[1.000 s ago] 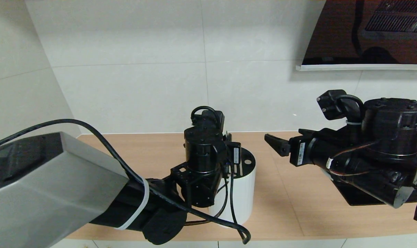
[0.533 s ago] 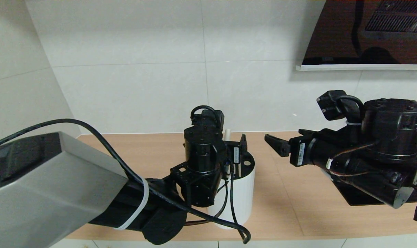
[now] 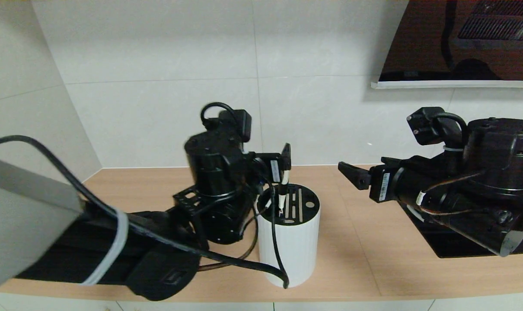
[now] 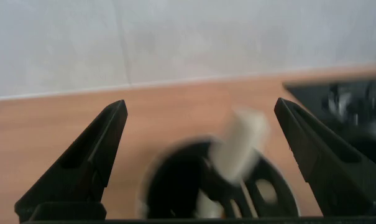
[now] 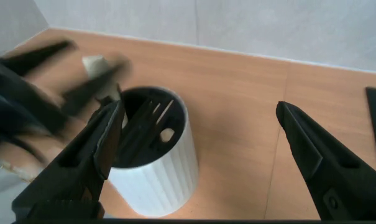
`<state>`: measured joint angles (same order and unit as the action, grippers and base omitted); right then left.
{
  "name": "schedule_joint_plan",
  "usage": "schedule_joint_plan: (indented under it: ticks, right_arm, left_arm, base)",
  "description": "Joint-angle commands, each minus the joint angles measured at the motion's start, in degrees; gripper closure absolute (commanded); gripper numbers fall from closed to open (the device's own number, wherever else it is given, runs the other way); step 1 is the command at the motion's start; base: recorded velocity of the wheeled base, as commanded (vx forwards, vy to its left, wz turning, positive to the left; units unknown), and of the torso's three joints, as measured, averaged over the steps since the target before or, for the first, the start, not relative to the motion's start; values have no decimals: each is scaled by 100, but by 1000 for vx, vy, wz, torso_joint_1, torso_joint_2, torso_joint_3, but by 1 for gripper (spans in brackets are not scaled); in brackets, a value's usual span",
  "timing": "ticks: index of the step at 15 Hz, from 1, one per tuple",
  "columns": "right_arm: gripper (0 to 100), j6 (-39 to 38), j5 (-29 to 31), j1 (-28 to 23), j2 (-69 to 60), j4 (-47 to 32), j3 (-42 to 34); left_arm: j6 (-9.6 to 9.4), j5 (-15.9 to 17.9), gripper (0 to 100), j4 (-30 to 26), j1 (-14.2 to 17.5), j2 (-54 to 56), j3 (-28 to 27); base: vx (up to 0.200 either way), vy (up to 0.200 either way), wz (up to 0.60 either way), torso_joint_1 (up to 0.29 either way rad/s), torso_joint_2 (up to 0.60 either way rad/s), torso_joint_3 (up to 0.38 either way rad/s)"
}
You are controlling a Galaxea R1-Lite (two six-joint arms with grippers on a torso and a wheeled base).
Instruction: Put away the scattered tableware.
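Setting: wood-tone counter [image 3: 365, 242] against a white tiled wall [image 3: 157, 86].
Tableware: white-handled utensil [image 3: 282, 198] stands in a slot of the white cylindrical holder with a black slotted top [image 3: 289, 246].
Left gripper [image 4: 200, 109]: just above the holder, fingers spread wide either side of the handle.
Right gripper [image 5: 200, 109]: apart from the holder, fingers wide, empty.
Risk: lift away crookedly and you may snag the handle, dragging the utensil out or tipping the holder.
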<state>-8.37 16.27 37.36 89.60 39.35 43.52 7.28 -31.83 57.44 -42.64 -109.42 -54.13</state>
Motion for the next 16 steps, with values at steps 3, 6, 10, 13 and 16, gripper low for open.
schedule_joint_plan:
  ticks: [3, 6, 10, 13, 16]
  right_arm:
    - [0, 653, 60, -397, -1068, 38, -335]
    - [0, 776, 69, -757, -2764, -6, -1381]
    - [0, 873, -28, -1864, -5550, -982, -2462]
    - [0, 864, -204, -2339, -7325, -2722, -2366]
    - [0, 846, -177, -2585, -8406, -4260, -2295]
  left_arm:
    - [-25, 1610, 0, -93, 960, 3111, 1493]
    - [-42, 2234, 0, -998, 1751, 4702, 2310]
    - [-51, 2243, 0, -3195, 2225, 7260, 2881]
    - [-42, 2374, 0, -5357, 2840, 9202, 2925]
    - [-60, 2726, 0, -6324, 3385, 10397, 2960]
  base:
    - [0, 0, 0, 0, 0, 0]
    - [0, 0, 0, 0, 0, 0]
    - [0, 0, 0, 0, 0, 0]
    - [0, 0, 0, 0, 0, 0]
    - [0, 0, 0, 0, 0, 0]
